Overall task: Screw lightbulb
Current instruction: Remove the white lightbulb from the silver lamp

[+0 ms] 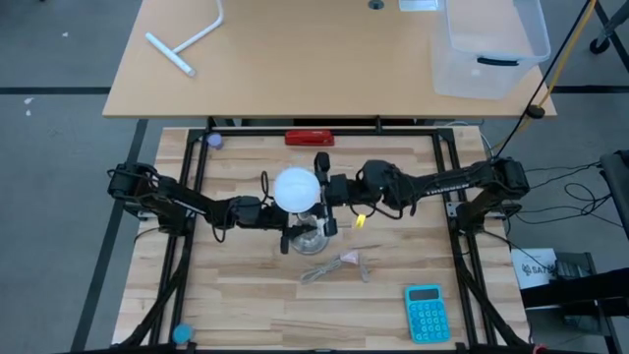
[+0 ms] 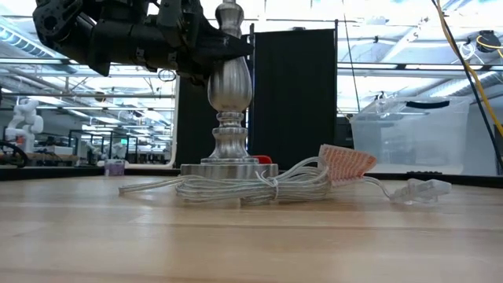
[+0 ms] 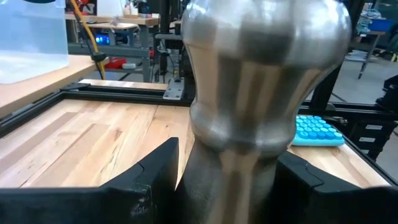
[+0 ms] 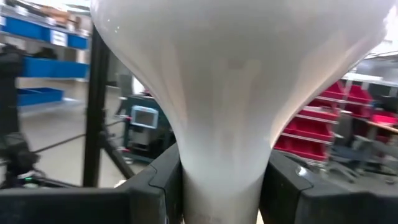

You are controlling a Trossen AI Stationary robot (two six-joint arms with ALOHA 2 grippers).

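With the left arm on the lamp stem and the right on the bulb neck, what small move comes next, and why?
Probably the right end effector should twist the white mushroom-shaped lightbulb further. It clamps the bulb's narrow neck directly above the silver metal lamp stand, which the left end effector braces around its stem.

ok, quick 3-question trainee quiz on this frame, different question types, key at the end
1. True or false: the left claw grips the lamp stand.
2. The right claw holds the lightbulb by: A) domed head B) narrow neck C) cord.
3. Fill in: the teal ___ lies near the table's front right.

Key: 1 true; 2 B; 3 calculator.
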